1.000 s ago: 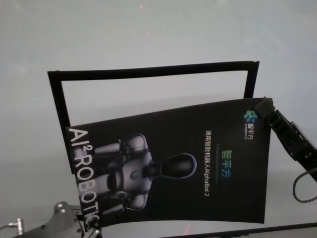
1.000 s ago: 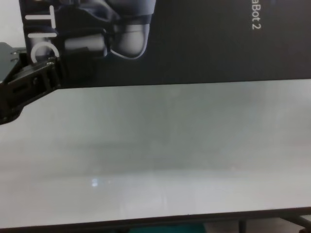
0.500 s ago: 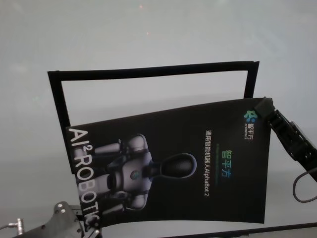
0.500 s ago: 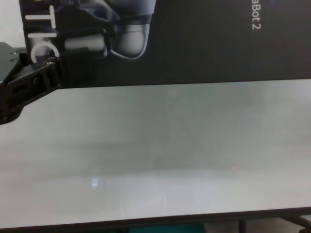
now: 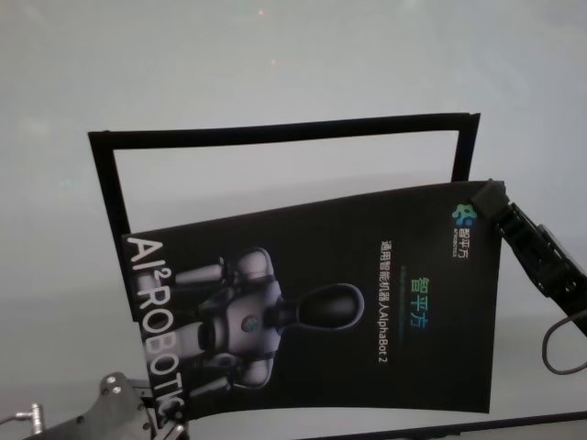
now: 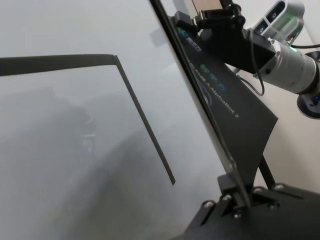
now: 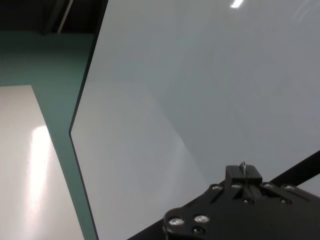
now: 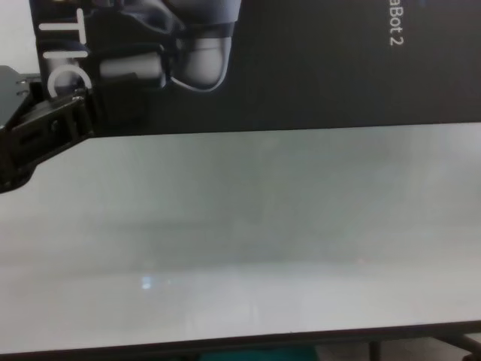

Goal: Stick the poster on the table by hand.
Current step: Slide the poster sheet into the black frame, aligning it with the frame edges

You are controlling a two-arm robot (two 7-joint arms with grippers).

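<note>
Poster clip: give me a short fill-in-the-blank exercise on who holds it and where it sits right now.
1. The poster is gripped at two opposite corners by the left tool and the ____ tool.
2. The large white letters on the poster read AI² ____.
3. A thin black frame outline on the table is only ____ covered by the poster.

Missing words: right; ROBOTIC; partly
</note>
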